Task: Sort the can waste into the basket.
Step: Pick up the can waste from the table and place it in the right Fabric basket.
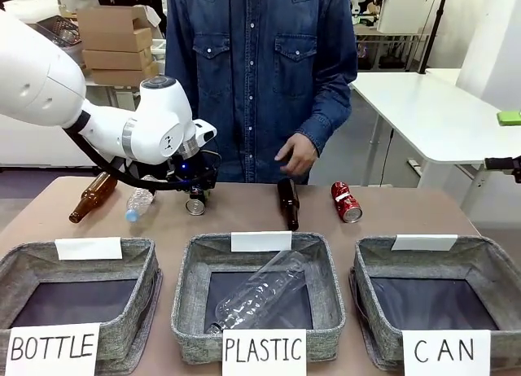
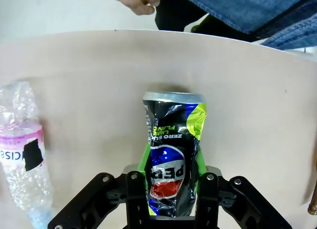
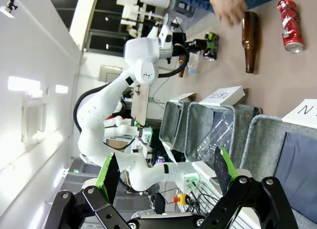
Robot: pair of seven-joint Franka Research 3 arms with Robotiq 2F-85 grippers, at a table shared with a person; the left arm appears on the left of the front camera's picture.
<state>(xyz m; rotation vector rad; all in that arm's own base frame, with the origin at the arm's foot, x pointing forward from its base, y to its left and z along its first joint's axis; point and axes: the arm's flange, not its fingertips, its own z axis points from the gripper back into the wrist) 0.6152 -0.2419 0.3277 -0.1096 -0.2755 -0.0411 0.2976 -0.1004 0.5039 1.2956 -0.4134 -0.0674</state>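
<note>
Tan tabletop (image 1: 244, 221) shared with a person in a denim shirt standing at the far side, one hand (image 1: 297, 155) reaching out just above the far edge.

Three grey fabric baskets in a row along the near edge, each with a white sign: BOTTLE basket (image 1: 138, 262) on the left, PLASTIC basket (image 1: 330, 278) in the middle, CAN basket (image 1: 488, 266) on the right, narrow gaps between them.

Two cans. Dark blue-black can (image 2: 173, 120), dented, pinched between the green pads of the left gripper (image 2: 172, 164), jaws pressed tight against its sides, low at the table near the far edge, left of centre. Red can (image 1: 346, 203) lying on its side near the far edge, right of centre, well apart from the left gripper and behind the CAN basket.

Two brown glass bottles: one (image 1: 92, 197) lying slanted at the far left, one (image 1: 288, 203) lying lengthwise near the middle, just left of the red can.

Two clear plastic bottles: one (image 1: 138, 203) crumpled on the table just beside the held can, one (image 1: 260, 295) lying inside the PLASTIC basket.

Bare strip of tabletop between the far row of waste and the baskets.

Right gripper (image 3: 166, 164) off the table's right side, fingers spread wide, holding nothing.
</note>
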